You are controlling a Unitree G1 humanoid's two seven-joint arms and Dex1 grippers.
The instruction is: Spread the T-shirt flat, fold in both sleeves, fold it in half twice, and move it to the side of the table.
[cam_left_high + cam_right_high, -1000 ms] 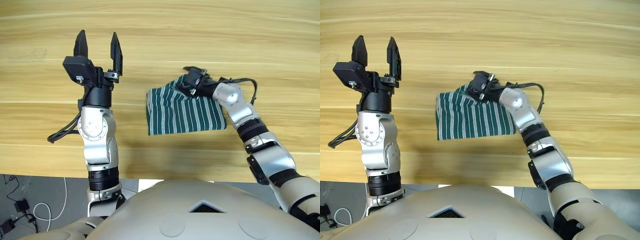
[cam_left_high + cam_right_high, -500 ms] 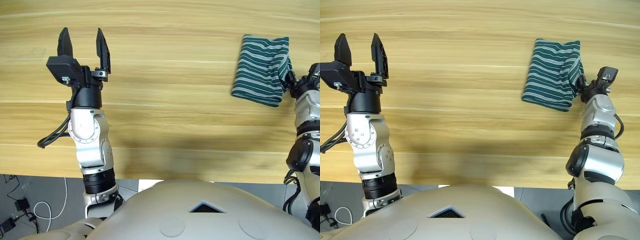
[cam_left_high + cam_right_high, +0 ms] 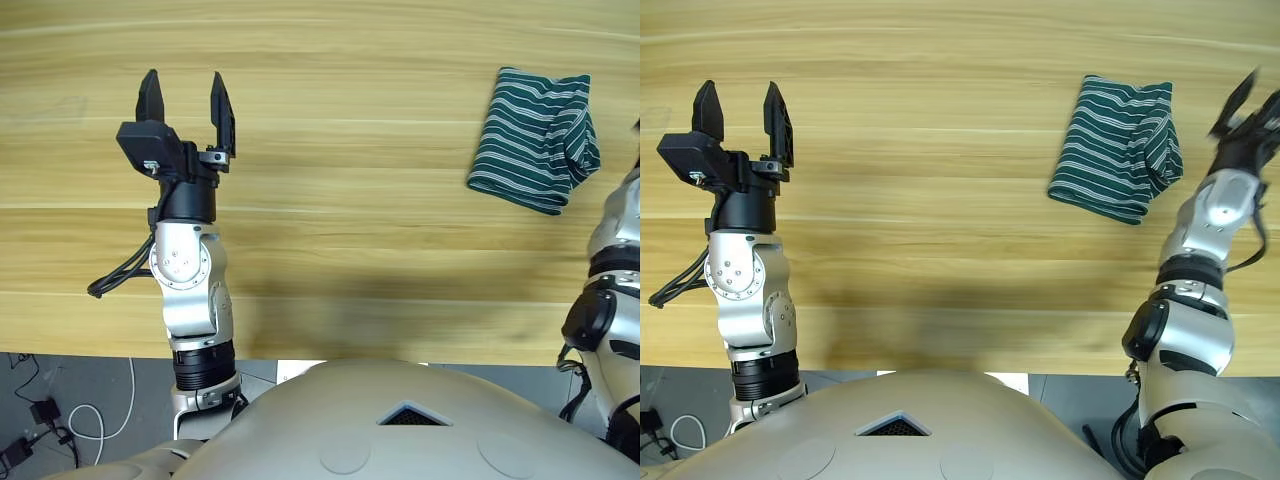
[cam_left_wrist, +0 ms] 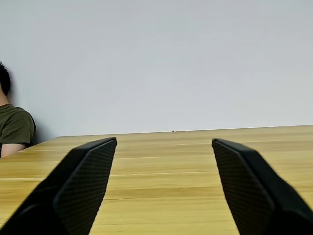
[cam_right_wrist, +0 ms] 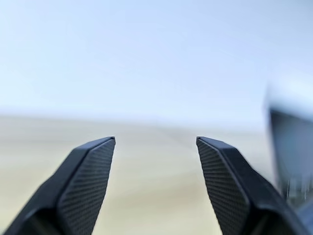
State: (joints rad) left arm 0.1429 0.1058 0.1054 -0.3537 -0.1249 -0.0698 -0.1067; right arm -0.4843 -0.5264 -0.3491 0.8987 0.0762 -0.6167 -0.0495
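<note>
Folded green-striped T-shirt (image 3: 535, 140) lies at the wooden counter's (image 3: 350, 200) right side.
The left tool (image 3: 184, 86), above the counter's left part, and the right tool (image 5: 155, 147), just beside the T-shirt, both gape wide, holding nothing.

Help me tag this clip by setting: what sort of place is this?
Most likely an indoor lab or office workroom: a long wooden table with a plain pale wall behind it, loose cables on the grey floor below its near edge, and a folded striped T-shirt on the table.
</note>
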